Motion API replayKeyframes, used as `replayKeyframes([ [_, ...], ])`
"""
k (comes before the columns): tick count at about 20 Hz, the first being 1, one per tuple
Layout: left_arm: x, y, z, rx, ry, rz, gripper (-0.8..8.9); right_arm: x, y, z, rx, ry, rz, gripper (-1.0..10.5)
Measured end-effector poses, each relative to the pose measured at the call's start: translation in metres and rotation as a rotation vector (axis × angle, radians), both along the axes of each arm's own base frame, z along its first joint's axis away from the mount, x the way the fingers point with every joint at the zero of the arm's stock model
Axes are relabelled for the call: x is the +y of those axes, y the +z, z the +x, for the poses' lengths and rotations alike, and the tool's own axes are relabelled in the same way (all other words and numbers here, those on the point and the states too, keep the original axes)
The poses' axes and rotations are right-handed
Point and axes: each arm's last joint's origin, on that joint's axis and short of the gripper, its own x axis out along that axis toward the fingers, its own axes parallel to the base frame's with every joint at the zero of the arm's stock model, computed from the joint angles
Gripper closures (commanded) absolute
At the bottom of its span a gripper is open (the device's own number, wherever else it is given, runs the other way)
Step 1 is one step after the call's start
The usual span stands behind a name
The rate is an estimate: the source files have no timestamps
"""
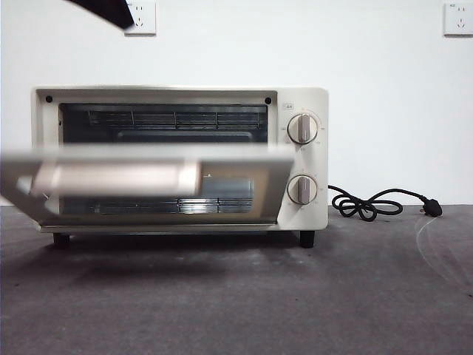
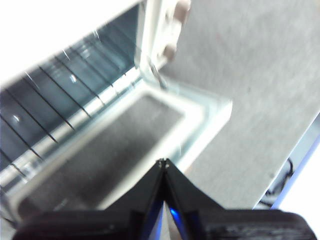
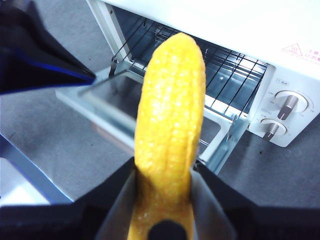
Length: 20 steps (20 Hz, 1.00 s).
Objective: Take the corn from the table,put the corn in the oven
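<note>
Yellow and glossy, the corn [image 3: 170, 130] is clenched between the jaws of the right pincer [image 3: 167, 200] and held above the tabletop [image 3: 280, 175], in front of the oven [image 3: 280, 60], whose door [image 3: 120, 107] is seen hanging open (the rack inside is bare). The left pincer [image 2: 164, 165] is seen over the open door with its jaws pressed together on nothing. Lifting is judged done; what is left is for the corn to be carried in through the opening, laid on the rack and released.

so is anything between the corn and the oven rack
Nothing visible. The right gripper holds the corn above the dropped door of the oven; the rack is bare. The left gripper, fingers shut, is off to one side.
</note>
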Motion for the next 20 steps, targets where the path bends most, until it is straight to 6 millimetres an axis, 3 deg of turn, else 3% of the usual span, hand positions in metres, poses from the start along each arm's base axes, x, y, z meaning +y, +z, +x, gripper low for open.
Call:
replayKeyframes([
  [4, 0.015, 0.019, -0.024, -0.09, 0.017, -0.052, 8.19, 0.0, 0.0, 0.0, -0.005, 0.006, -0.005, 9.6],
  [9, 0.028, 0.025, -0.042, -0.147, 0.068, -0.04, 8.19, 0.001, 0.001, 0.0, -0.02, 0.02, -0.008, 9.6],
  [12, 0.035, 0.017, -0.048, -0.158, 0.104, -0.021, 8.2, 0.003, 0.003, 0.001, -0.029, 0.049, 0.018, 9.6],
  [20, 0.06, -0.03, -0.062, -0.126, 0.239, -0.006, 8.22, 0.017, 0.005, 0.007, -0.064, 0.16, 0.089, 9.6],
])
